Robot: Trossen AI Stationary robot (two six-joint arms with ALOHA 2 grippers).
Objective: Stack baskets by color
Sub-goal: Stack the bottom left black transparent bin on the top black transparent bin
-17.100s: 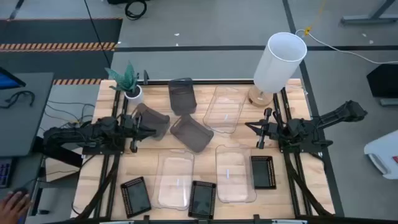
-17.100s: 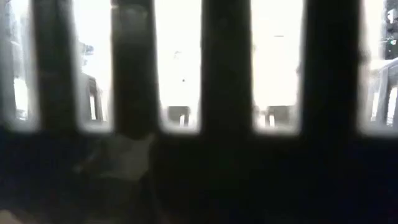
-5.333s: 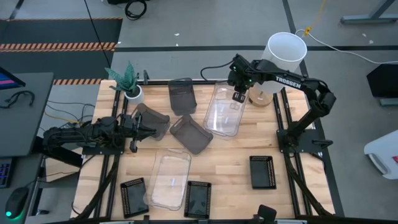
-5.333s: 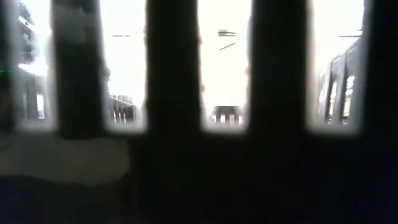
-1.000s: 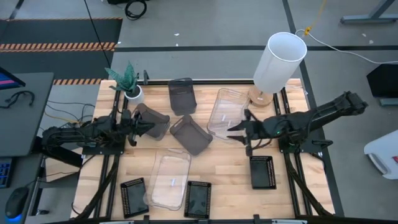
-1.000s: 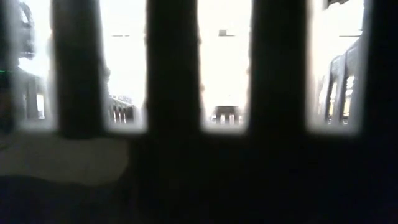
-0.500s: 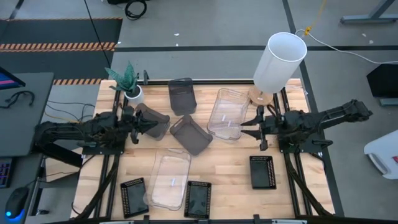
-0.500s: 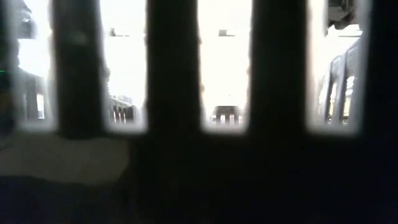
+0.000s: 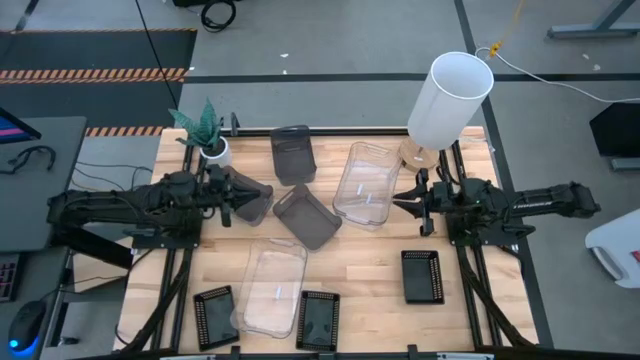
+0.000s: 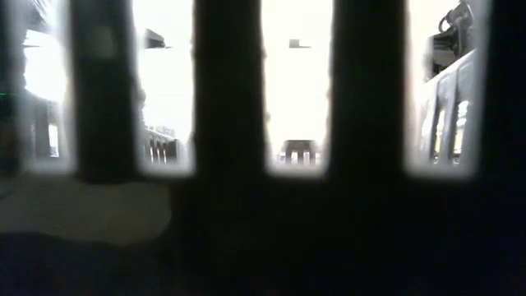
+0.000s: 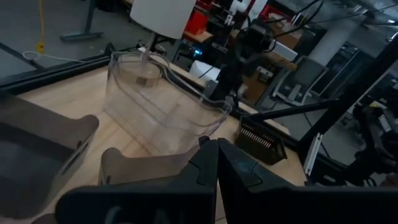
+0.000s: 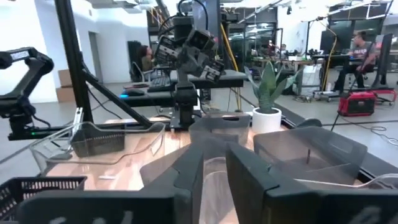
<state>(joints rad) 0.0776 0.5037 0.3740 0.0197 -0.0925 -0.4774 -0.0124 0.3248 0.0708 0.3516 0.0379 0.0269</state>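
Note:
Three smoky grey baskets lie at the table's far middle: one far back (image 9: pixel 292 152), one in the middle (image 9: pixel 308 215), one to the left (image 9: pixel 252 198). Two clear baskets sit nested (image 9: pixel 365 183); another clear one (image 9: pixel 272 285) lies near the front. Three flat black perforated baskets (image 9: pixel 218 313), (image 9: pixel 322 318), (image 9: pixel 422 275) lie along the near side. My left gripper (image 9: pixel 233 196) is shut over the left grey basket, with nothing between its fingers (image 11: pixel 214 149). My right gripper (image 9: pixel 403 200) stands to the right of the nested clear baskets, its fingers a narrow gap apart (image 12: pixel 214 165), holding nothing.
A tall white cylinder (image 9: pixel 450 95) stands at the far right and a small potted plant (image 9: pixel 205 130) at the far left. Dark bars close in front of the camera block most of the low view (image 10: pixel 226 123). Bare wood shows between the clear baskets and the black ones.
My right gripper has stayed about where it was, and its fingers have come slightly apart. My left gripper has risen and gone toward the table's far side, over the left grey basket. One clear basket has moved from the near right into the far clear one.

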